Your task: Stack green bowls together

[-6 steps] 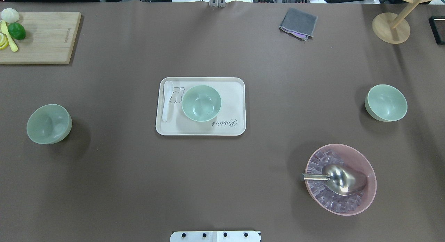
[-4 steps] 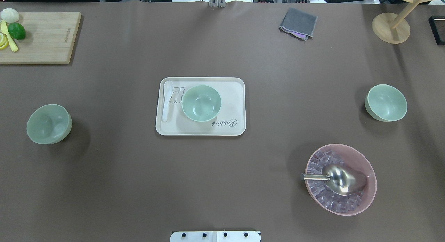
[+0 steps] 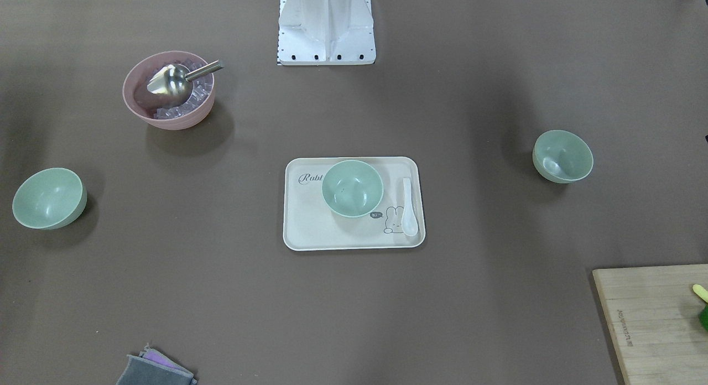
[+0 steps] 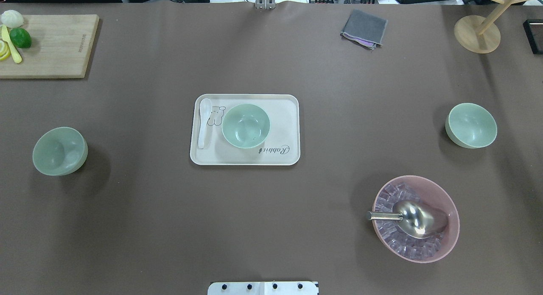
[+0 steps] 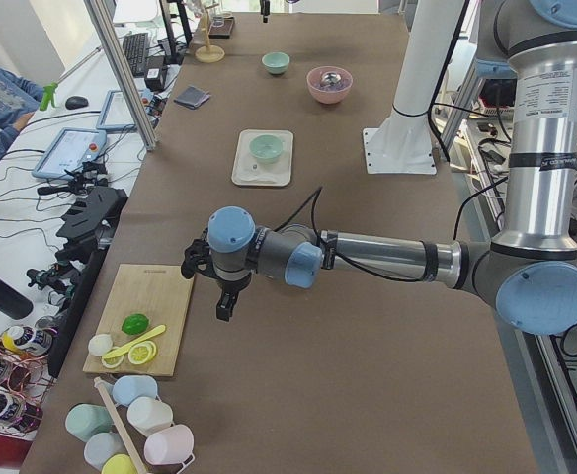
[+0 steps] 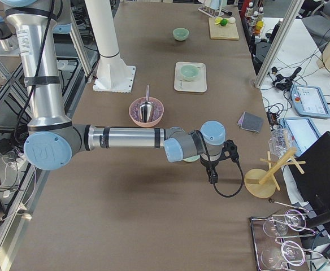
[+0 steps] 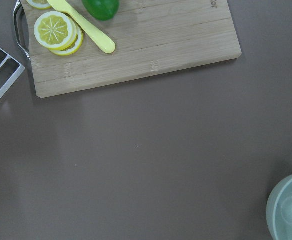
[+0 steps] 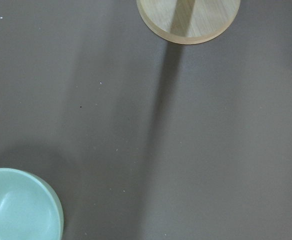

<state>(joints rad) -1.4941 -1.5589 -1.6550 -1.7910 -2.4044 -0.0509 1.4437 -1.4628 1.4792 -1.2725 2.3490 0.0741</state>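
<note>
Three pale green bowls stand apart on the brown table. One (image 4: 246,126) sits in the cream tray (image 4: 288,117) at the centre. One bowl (image 4: 60,151) is at the left and shows in the left wrist view (image 7: 288,210). One bowl (image 4: 471,125) is at the right and shows in the right wrist view (image 8: 21,206). My left gripper (image 5: 222,312) hangs above the table next to the left bowl. My right gripper (image 6: 212,176) hangs above the table next to the right bowl. Both show only in the side views, so I cannot tell whether they are open or shut.
A white spoon (image 4: 204,121) lies in the tray. A pink bowl (image 4: 445,244) with ice cubes and a metal scoop (image 4: 413,218) stands front right. A wooden board (image 4: 51,45) with lime and lemon slices is back left. A grey cloth (image 4: 365,28) and a wooden stand (image 4: 477,34) are at the back.
</note>
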